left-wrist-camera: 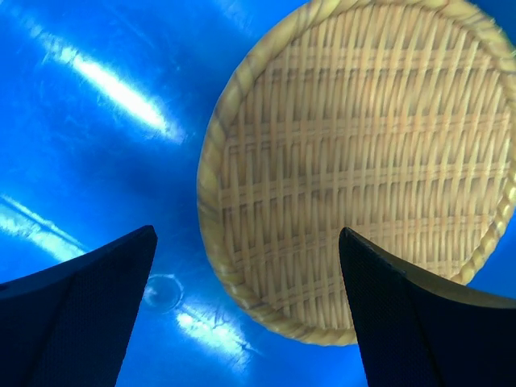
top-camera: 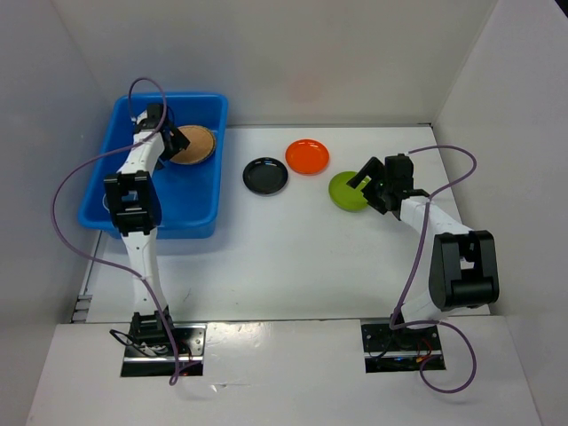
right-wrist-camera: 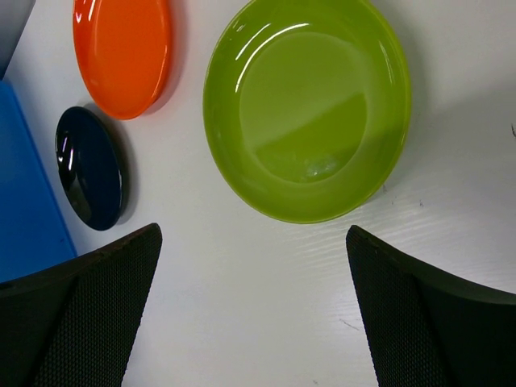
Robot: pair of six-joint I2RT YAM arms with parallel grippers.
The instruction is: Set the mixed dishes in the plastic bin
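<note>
Left gripper (left-wrist-camera: 246, 234) hung over the far end of the plastic bin (top-camera: 151, 226), jaws apart, nothing held. Tan woven plate (left-wrist-camera: 355, 161) lay flat on the bin floor just below it, so likely a release pose. Right gripper (right-wrist-camera: 254, 234) hovered over the bench (right-wrist-camera: 242, 322), jaws apart and empty, just short of the lime green plate (right-wrist-camera: 306, 105), apparently lining up a pick. Orange plate (right-wrist-camera: 121, 52) and black plate (right-wrist-camera: 90, 168) lay further left on the bench, between green plate and bin. Nothing blocked the approach, though a carry to the bin would probably pass over those two
</note>
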